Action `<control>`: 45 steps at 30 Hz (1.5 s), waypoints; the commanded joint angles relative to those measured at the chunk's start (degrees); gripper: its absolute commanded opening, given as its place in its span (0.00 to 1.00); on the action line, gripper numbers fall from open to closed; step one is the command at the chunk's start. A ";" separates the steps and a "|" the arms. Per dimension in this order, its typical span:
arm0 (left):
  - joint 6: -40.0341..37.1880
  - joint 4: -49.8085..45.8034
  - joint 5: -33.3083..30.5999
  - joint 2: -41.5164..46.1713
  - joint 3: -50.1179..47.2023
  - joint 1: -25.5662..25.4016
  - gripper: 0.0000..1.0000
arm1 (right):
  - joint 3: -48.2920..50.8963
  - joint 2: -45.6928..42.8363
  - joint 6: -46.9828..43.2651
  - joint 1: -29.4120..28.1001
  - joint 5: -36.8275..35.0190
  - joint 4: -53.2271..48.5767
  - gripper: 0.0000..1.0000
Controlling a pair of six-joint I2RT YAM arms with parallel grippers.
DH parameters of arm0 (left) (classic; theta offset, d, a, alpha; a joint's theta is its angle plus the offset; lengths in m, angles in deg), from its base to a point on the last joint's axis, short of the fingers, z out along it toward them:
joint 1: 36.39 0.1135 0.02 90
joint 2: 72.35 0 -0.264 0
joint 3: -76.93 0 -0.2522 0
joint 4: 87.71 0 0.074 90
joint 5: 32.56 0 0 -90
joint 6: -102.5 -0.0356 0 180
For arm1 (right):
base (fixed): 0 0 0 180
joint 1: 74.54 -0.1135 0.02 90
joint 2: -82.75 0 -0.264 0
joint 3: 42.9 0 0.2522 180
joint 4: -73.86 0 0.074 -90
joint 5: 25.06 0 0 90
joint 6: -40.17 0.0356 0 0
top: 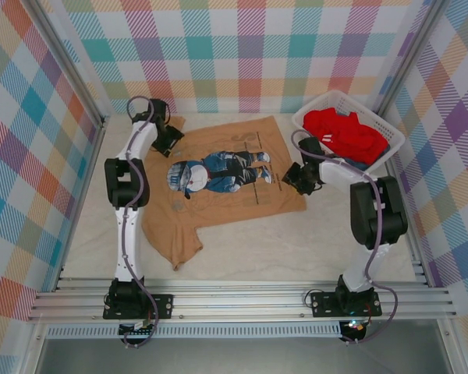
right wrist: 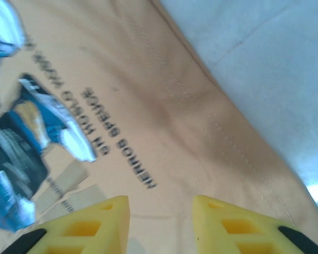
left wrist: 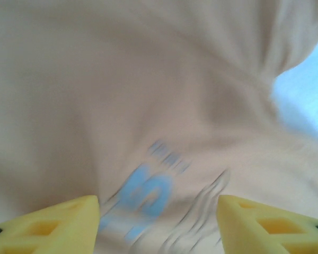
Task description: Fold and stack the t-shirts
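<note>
Shirt point(top: 226, 132) lies beneath left tool point(top: 170, 142) — right tool point(top: 290, 178) over its right edge.

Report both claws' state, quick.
Left claw: open, nothing held, over the tan-orange t-shirt.
Right claw: open, nothing held, over the same t-shirt near its edge.

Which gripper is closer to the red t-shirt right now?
The right. The right gripper is over the tan shirt edge beside the basket holding the red t-shirt; the left gripper is at the tan shirt's far-left corner.
</note>
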 commanded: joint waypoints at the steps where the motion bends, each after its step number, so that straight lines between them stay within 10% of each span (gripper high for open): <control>1: 0.93 -6.28 -9.44 19.07 -11.92 -0.05 0.63 | -4.16 -5.42 -3.04 -0.21 -0.98 -3.61 0.39; 15: 16.10 -3.64 0.72 68.16 -82.84 -1.14 0.27 | 5.21 -19.77 -10.17 -8.27 13.94 -3.35 0.36; 25: 21.50 4.72 1.07 67.73 -90.41 -3.35 0.27 | 10.69 -21.92 -10.97 -8.86 15.33 -3.72 0.33; 45: 6.26 -0.25 -15.50 55.42 -81.14 2.02 0.22 | 15.41 -21.40 -9.91 -8.79 12.91 -4.89 0.32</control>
